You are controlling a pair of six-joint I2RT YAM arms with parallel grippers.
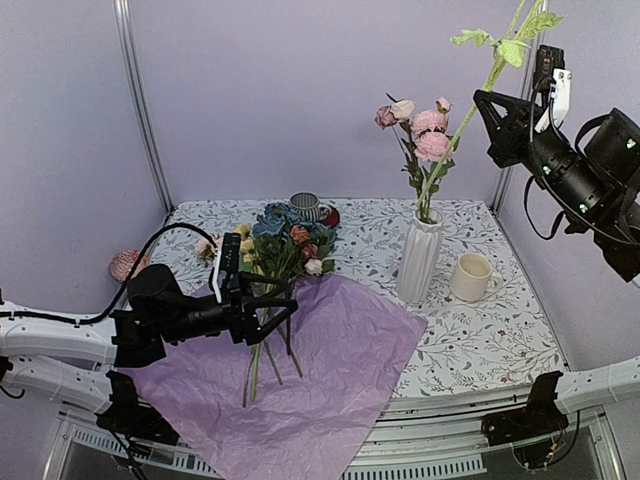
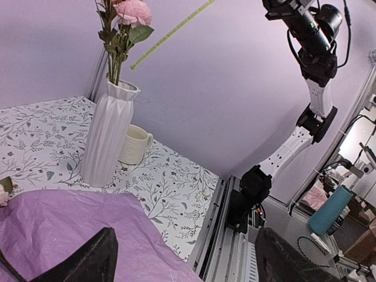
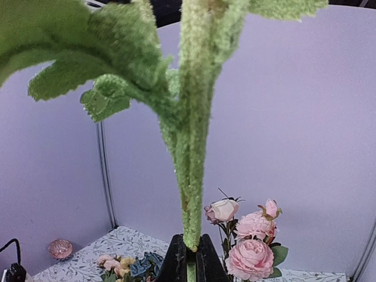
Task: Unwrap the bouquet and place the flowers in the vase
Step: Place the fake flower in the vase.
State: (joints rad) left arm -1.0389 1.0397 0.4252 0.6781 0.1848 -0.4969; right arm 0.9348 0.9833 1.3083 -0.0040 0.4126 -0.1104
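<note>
Paper [image 1: 330, 350] at 6; left gripper [image 1: 283, 318] gaping, empty. Right gripper [image 1: 482, 98] at 1 pinches stem [image 1: 465, 125], mid-placing; next lower into vase [image 1: 419, 255].

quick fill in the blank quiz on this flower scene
The vase holds ___ roses.
The cream mug stands on the vase's ___ in the top view.
The right gripper has jaws shut on a green ___.
The left gripper has jaws ___ above the purple paper.
Missing: pink, right, stem, open.
</note>
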